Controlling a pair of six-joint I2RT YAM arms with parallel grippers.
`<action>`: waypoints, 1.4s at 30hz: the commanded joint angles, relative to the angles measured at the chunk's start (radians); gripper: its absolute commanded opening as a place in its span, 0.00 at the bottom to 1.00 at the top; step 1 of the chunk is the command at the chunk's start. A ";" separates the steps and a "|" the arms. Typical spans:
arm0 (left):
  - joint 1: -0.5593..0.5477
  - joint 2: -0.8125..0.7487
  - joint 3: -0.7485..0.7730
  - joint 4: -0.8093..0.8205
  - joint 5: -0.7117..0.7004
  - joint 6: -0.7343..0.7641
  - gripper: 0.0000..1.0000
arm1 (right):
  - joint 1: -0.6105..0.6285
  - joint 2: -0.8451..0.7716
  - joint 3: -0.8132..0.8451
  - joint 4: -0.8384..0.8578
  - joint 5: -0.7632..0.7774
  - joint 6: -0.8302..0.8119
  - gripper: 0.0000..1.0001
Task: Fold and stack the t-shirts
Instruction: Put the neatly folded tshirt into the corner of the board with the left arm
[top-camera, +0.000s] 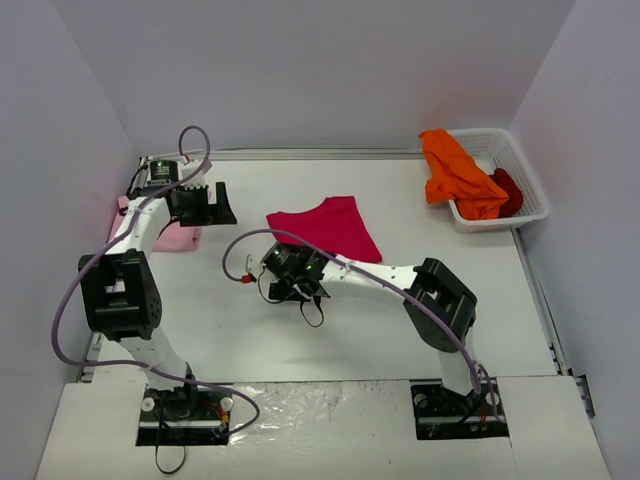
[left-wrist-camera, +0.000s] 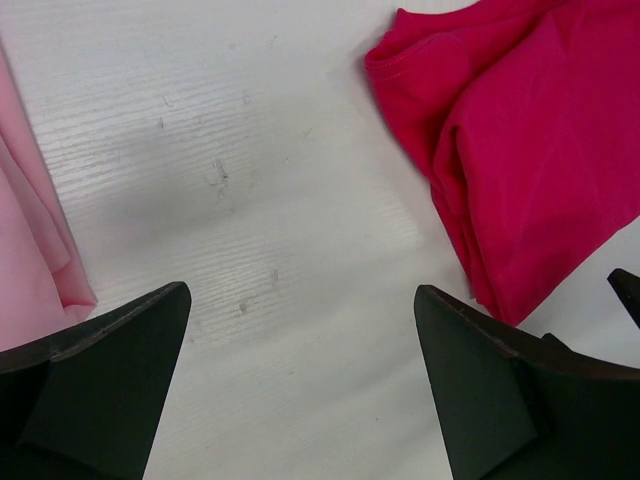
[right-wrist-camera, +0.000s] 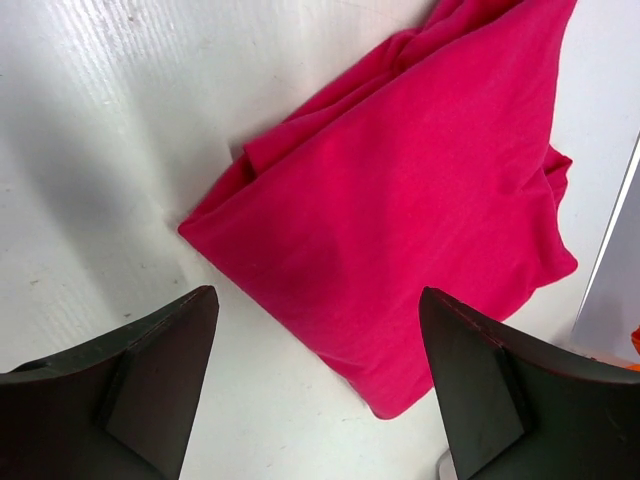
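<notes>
A folded crimson-magenta t-shirt lies mid-table; it also shows in the left wrist view and right wrist view. A pale pink t-shirt lies folded at the far left, its edge in the left wrist view. An orange t-shirt hangs over the basket rim with a dark red t-shirt beside it inside. My left gripper is open and empty between the pink and crimson shirts. My right gripper is open and empty just in front of the crimson shirt's near edge.
A white mesh basket stands at the far right corner. Grey walls close in the table on left, back and right. Purple cables loop over both arms.
</notes>
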 joint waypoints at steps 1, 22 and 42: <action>0.001 -0.070 0.002 0.035 0.012 -0.020 0.94 | 0.015 0.018 -0.008 -0.003 -0.003 0.022 0.77; 0.001 -0.118 -0.027 0.056 -0.012 -0.007 0.94 | 0.021 0.161 0.044 0.015 0.023 0.038 0.64; 0.002 -0.136 -0.046 0.049 -0.014 0.006 0.94 | -0.040 0.219 0.088 0.020 0.084 0.039 0.00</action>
